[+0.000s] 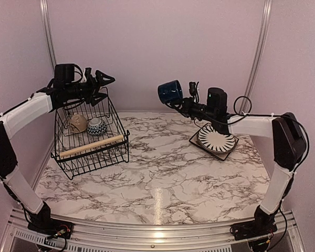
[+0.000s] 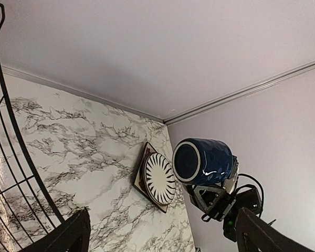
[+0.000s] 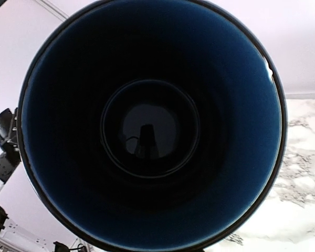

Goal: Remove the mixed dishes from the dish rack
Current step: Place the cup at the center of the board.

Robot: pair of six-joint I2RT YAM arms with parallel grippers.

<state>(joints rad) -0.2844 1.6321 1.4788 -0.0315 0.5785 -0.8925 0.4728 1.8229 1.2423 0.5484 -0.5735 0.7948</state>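
Observation:
My right gripper [image 1: 182, 102] is shut on the dark navy mug [image 1: 170, 92] and holds it on its side in the air, right of centre. The mug's inside [image 3: 152, 131] fills the right wrist view and hides the fingers. It also shows in the left wrist view [image 2: 202, 160]. The striped plate [image 1: 216, 138] lies on the dark square plate [image 1: 199, 144] on the table at the right. My left gripper [image 1: 106, 88] is open and empty above the far side of the dish rack [image 1: 118, 144]. A cream bowl [image 1: 77, 123] and a patterned bowl [image 1: 96, 126] sit in the rack.
The rack's near wooden handle [image 1: 92, 146] crosses its front. The marble table [image 1: 163, 178] meets pink walls on three sides, with metal rails at the back corners. The rack's wires [image 2: 10, 157] show at the left of the left wrist view.

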